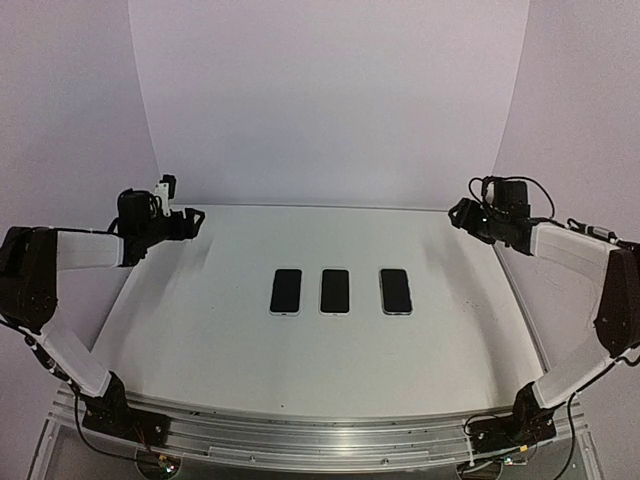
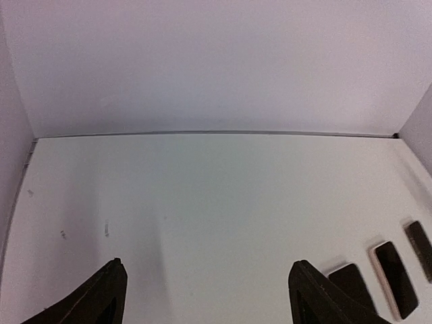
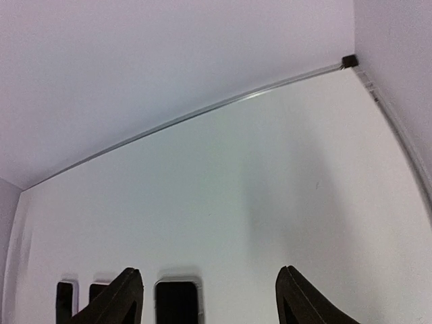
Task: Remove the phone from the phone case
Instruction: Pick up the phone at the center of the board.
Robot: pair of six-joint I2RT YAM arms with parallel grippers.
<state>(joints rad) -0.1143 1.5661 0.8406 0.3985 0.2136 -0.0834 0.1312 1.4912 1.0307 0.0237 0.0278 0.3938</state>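
White table (image 1: 200, 340), three phones (image 1: 335, 291) (perhaps cased)

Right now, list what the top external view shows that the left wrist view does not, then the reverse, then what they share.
Only top external: the right gripper, the metal rail at the near edge, and the three phones lying whole in a row. Only left wrist: the left gripper close up, its fingers spread wide with nothing between them, and small dark marks on the table. Shared: the white table, the back wall, and the phones, which the wrist view shows only partly at its lower right.
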